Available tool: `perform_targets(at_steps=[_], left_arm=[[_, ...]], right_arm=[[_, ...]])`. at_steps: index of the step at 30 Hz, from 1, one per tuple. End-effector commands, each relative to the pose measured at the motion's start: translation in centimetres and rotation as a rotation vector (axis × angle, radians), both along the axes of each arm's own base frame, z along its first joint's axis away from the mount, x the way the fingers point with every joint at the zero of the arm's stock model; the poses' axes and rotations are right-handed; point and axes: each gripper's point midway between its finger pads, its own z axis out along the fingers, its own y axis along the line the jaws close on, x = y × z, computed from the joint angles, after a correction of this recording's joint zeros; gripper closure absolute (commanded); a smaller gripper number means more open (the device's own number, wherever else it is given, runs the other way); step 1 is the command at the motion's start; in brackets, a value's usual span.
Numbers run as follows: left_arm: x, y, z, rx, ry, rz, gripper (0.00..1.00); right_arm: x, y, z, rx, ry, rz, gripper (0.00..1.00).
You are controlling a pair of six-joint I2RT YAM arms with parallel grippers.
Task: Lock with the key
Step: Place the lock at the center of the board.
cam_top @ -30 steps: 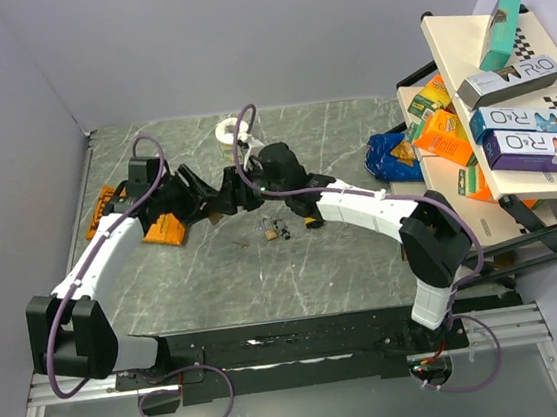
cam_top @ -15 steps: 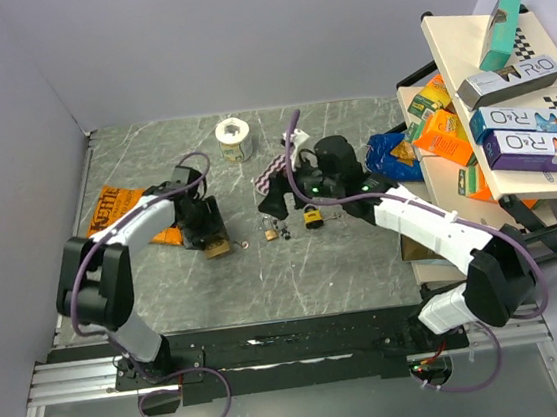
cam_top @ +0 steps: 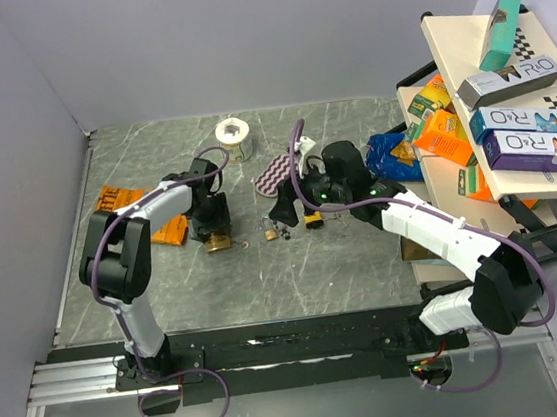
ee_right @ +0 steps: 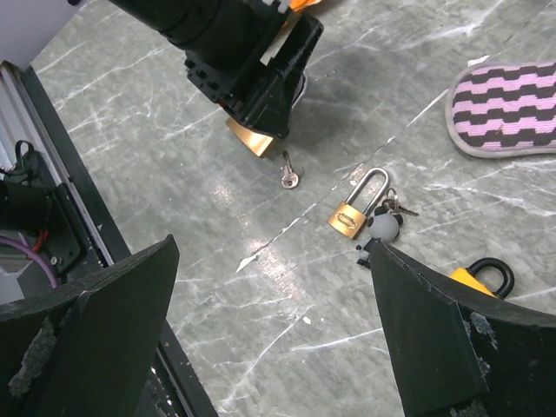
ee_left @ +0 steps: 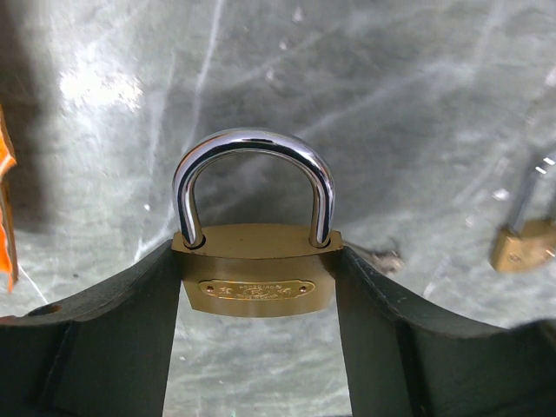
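My left gripper is shut on a big brass padlock and holds it by the body just above the table. In the left wrist view the padlock sits between both fingers, its steel shackle seated in both holes. A loose key lies on the table beside it. A small brass padlock with a panda key ring lies to its right. My right gripper is open and empty, hovering over these; from above it is near the small padlock.
A yellow padlock with a black shackle lies under the right arm. A striped cloth, a tape roll, orange packets and a blue bag lie around. A shelf of boxes stands at the right.
Both arms left their raised meeting point at mid-table. The left gripper came down left of centre holding the brass padlock; the right gripper pulled back to the right, open.
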Motion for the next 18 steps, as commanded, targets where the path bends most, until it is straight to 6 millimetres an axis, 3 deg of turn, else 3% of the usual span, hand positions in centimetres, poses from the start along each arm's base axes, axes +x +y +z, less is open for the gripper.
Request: perform_targets(at_steps=[1, 5, 6, 8, 9, 12, 18], left_arm=[[0.8, 0.2, 0.4, 0.047, -0.025, -0.020, 0.85], [0.1, 0.9, -0.9, 0.084, 0.005, -0.023, 0.76], [-0.2, 1.1, -1.4, 0.092, 0.017, -0.024, 0.68], [-0.4, 1.3, -1.7, 0.103, 0.023, -0.021, 0.62], [-0.4, 1.3, -1.7, 0.104, 0.026, -0.024, 0.52], [-0.3, 1.1, -1.2, 0.091, 0.021, -0.027, 0.34], [0.8, 0.5, 0.4, 0.068, -0.023, -0.028, 0.06]], right_arm=[[0.0, -0.6, 1.6, 0.027, -0.048, -0.004, 0.01], [0.4, -0.9, 1.7, 0.033, -0.044, -0.021, 0.01], [0.4, -0.9, 1.7, 0.034, -0.045, -0.021, 0.01], [0.5, -0.9, 1.8, 0.036, -0.045, -0.023, 0.01], [0.5, -1.0, 1.9, 0.036, -0.047, -0.024, 0.01], [0.6, -1.0, 2.0, 0.035, -0.049, -0.025, 0.01], [1.0, -0.9, 2.6, 0.035, -0.056, -0.024, 0.01]])
